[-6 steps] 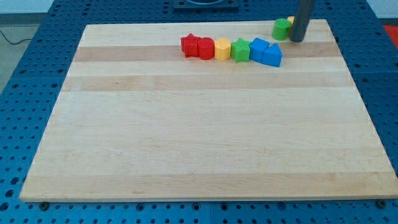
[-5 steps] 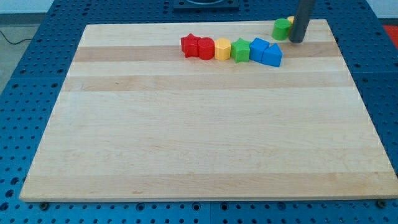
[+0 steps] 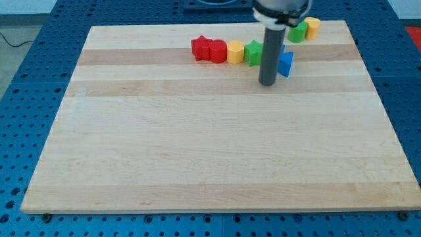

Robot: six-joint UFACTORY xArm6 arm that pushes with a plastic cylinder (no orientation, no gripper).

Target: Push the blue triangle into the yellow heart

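My tip [image 3: 267, 83] rests on the board just below the row of blocks near the view's top. The rod hides most of one blue block. The blue triangle [image 3: 285, 61] shows plainly to the right of the rod, up and right of the tip. The yellow heart [image 3: 312, 27] sits near the top right corner, touching a green block [image 3: 298, 31] on its left.
A row lies left of the rod: a red star-like block [image 3: 200, 47], a red block [image 3: 218, 51], a yellow hexagon [image 3: 235, 51] and a green star-like block [image 3: 253, 52]. The wooden board [image 3: 210, 145] lies on a blue perforated table [image 3: 26, 99].
The rod has moved from beside the green block near the top right corner down and left to below the blue blocks. The yellow heart is now uncovered. The blue triangle has turned and shifted slightly.
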